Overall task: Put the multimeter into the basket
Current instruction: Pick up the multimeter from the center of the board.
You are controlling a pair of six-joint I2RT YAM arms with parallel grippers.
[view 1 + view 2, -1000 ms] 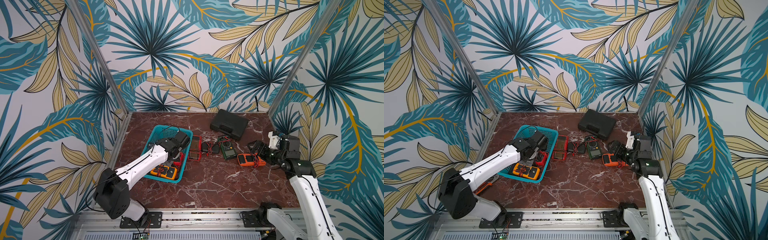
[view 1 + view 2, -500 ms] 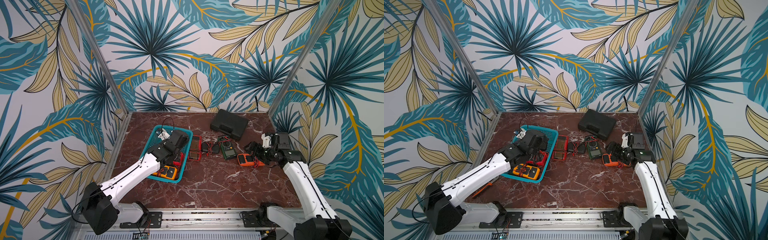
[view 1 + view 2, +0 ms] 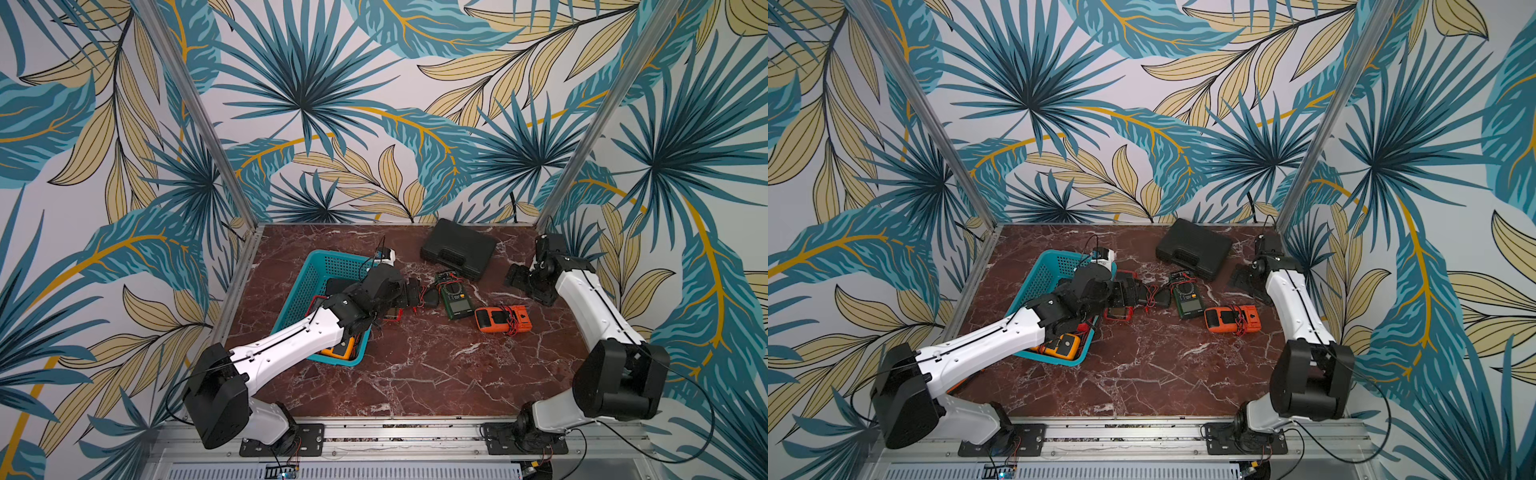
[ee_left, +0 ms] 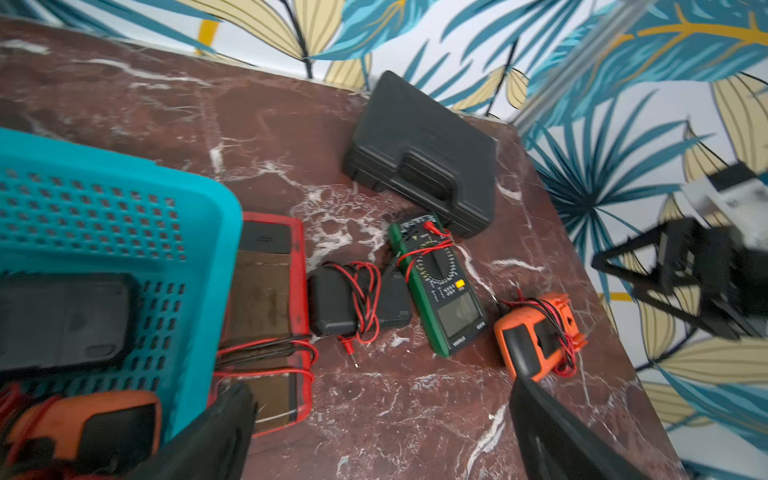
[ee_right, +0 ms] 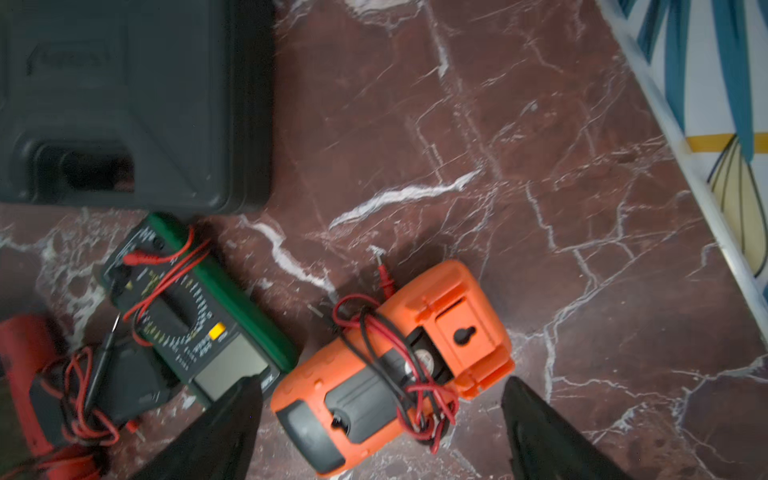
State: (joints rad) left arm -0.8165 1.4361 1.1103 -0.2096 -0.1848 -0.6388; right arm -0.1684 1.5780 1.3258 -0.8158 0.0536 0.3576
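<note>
The teal basket [image 3: 318, 274] [image 3: 1038, 282] [image 4: 124, 199] stands left of centre and holds a black meter [image 4: 62, 320] and a yellow-orange one [image 3: 338, 351]. A red multimeter [image 4: 266, 307] [image 3: 1119, 313] lies against its right wall. Further right lie a green multimeter [image 3: 455, 295] [image 5: 199, 324] and an orange multimeter [image 3: 503, 319] [image 5: 457, 316], both wrapped in leads. My left gripper [image 3: 411, 291] [image 4: 386, 436] is open over the red multimeter just past the basket's right rim. My right gripper [image 3: 517, 276] [image 5: 380, 382] hangs open above the orange multimeter, gripping nothing.
A black hard case [image 3: 459, 248] [image 4: 419, 153] sits at the back, touching the green meter's top end. A small black unit with red leads [image 4: 332, 307] lies between the red and green meters. The wall [image 5: 706, 124] runs close on the right.
My left arm has swung right, from over the basket to beyond its right rim. My right arm has stretched out lower and its gripper has drawn slightly back from the orange multimeter.
</note>
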